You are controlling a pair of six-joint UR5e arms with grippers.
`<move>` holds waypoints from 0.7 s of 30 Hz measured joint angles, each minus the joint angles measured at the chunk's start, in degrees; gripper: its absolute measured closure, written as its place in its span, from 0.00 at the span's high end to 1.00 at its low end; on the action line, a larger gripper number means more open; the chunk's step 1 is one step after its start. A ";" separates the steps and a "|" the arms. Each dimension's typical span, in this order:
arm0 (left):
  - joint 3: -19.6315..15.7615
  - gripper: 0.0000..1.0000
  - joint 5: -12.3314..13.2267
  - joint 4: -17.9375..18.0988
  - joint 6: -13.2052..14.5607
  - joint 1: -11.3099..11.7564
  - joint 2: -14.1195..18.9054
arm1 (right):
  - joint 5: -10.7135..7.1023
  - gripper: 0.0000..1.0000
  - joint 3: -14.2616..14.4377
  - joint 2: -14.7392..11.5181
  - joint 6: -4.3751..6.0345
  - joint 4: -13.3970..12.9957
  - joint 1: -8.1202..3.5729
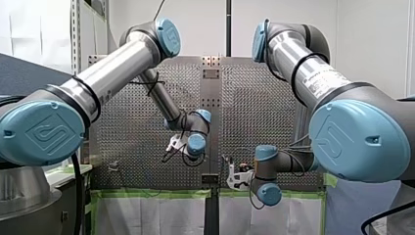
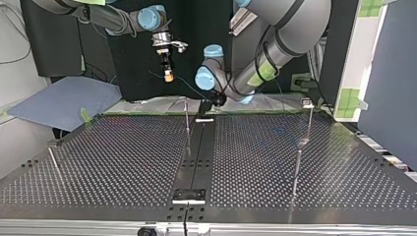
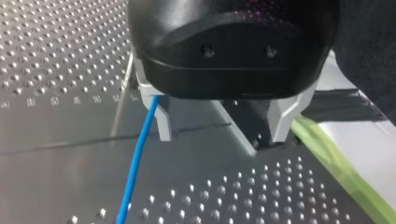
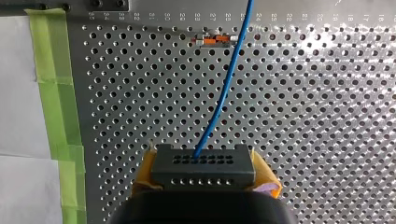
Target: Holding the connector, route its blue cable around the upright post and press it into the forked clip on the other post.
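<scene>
Blue cable (image 4: 223, 98) rises straight out of the dark connector (image 4: 203, 161), which my right gripper (image 4: 205, 177) clamps between its yellow pads (image 4: 145, 170); the jaws are closed down to the connector's width. Only my right wrist view shows this grip. It also shows the perforated tabletop (image 4: 327, 116) beneath, a strip of green tape (image 4: 58, 116) along its edge, and a small orange-and-metal piece (image 4: 212, 40) lying on the holes just beside the cable's line.

From across the table this gripper hangs well above the tabletop's far edge, and the cable is too thin there to trace. That view alone gives the posts: a thin upright post (image 2: 187, 120) near the middle of the far edge, and others, one of them toward the far right corner. Whether its top is forked I cannot tell.

My left gripper (image 3: 222, 137) sits low over the tabletop, its pale fingers (image 3: 162, 116) spread wide with nothing between them. In my left wrist view the cable runs down just outside one finger.
</scene>
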 joint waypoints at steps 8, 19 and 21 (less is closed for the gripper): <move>0.63 1.00 0.44 0.90 -2.78 -1.63 -3.80 | -0.03 0.00 -0.02 -0.01 -0.05 -0.04 -0.06; 1.11 1.00 5.64 5.47 -8.70 -2.88 -5.21 | -0.09 0.00 -0.04 0.00 -0.40 0.19 -0.49; 1.12 1.00 5.99 5.75 -9.60 -2.89 -5.21 | -0.04 0.00 -0.04 0.00 -0.57 0.37 -0.51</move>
